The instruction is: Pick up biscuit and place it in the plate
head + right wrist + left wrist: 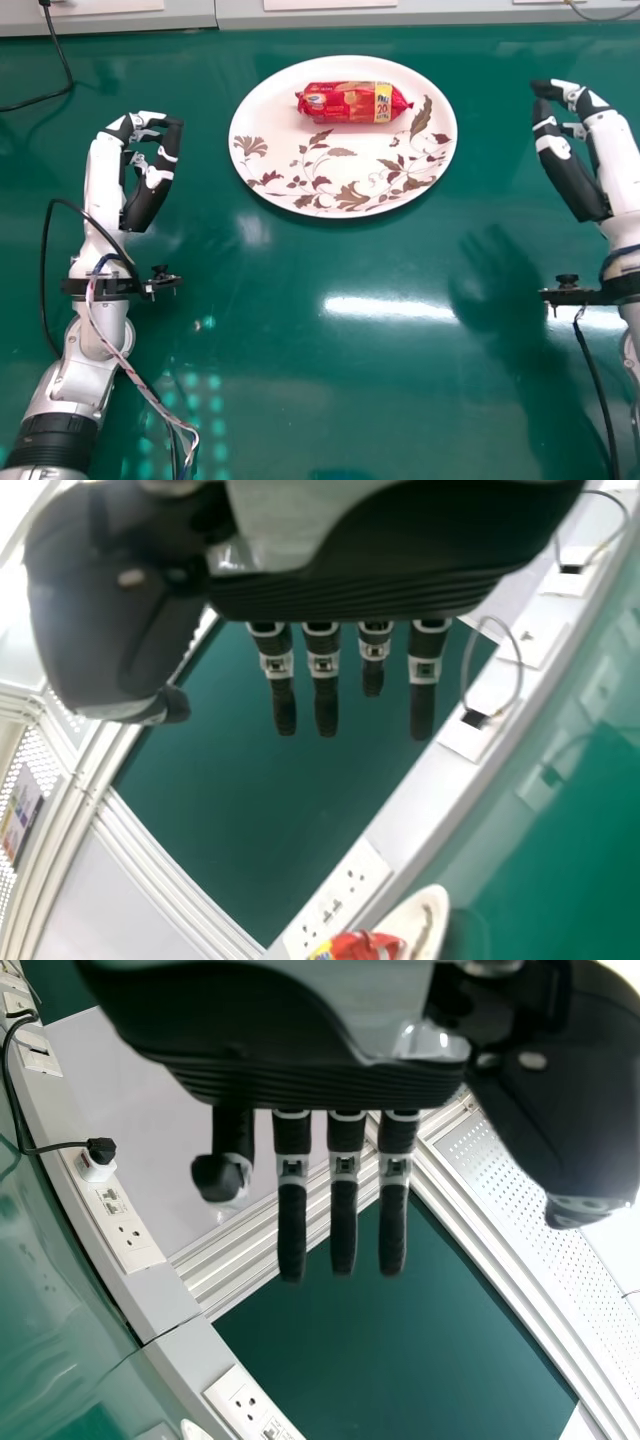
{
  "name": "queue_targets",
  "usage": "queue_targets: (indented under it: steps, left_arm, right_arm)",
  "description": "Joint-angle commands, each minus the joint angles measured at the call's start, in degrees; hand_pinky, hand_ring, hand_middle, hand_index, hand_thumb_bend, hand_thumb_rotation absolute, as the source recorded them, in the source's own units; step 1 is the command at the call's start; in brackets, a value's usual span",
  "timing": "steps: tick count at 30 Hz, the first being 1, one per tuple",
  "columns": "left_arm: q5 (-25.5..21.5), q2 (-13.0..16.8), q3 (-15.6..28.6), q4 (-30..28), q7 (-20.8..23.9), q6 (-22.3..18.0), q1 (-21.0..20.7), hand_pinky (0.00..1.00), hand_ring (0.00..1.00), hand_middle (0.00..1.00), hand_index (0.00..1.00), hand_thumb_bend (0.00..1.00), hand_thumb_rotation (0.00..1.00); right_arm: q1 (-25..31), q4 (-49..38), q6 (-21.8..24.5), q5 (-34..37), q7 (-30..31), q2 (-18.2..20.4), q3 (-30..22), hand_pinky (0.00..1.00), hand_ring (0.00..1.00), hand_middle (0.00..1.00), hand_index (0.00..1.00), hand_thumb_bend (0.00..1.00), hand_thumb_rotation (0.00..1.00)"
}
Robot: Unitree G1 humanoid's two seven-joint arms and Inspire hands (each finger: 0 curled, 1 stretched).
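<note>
Apparently the biscuit packet has its place already: it rests on the far part of the plate on the bench, between the left hand and the right hand, the left half closed, the right loosely spread, both pinching nothing, probably held clear to leave it undisturbed. Its long axis runs crosswise, nearly straight from the left hand's side to the right's, one crimped end towards each.

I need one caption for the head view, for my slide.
Red biscuit packet on a leaf-patterned plate, left hand and right hand on either side.
</note>
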Motion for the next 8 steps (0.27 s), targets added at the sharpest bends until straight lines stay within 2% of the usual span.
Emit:
queue_targets:
  steps: [1, 3, 5, 8]
  left_arm:
    - [-0.66, -4.63, -2.43, 5.15, 0.86, -0.01, 3.16, 0.0, 0.44, 0.58, 0.51, 0.86, 1.0]
    - [-0.24, -4.47, -2.51, 6.19, 1.65, -0.55, 2.78, 0.0, 0.38, 0.55, 0.47, 0.88, 1.0]
    - [-0.07, -4.12, -2.48, 7.78, 2.63, -1.87, 2.19, 0.0, 0.35, 0.52, 0.44, 0.9, 1.0]
    - [-0.4, -3.61, -2.37, 8.96, 3.28, -3.09, 2.06, 0.0, 0.35, 0.52, 0.44, 0.84, 1.0]
  right_arm:
    - [1.14, 1.89, -3.22, 1.02, -1.2, 1.81, 0.65, 0.76, 0.83, 0.87, 0.86, 0.55, 0.26]
    - [1.59, 3.83, -5.83, 2.33, -1.83, 3.44, 0.82, 0.75, 0.82, 0.86, 0.86, 0.54, 0.24]
    - [2.1, 5.14, -8.37, 3.41, -2.49, 5.05, 1.02, 0.74, 0.82, 0.86, 0.85, 0.51, 0.16]
    - [3.0, 5.8, -10.67, 3.46, -3.34, 6.55, 1.41, 0.75, 0.82, 0.85, 0.85, 0.44, 0.11]
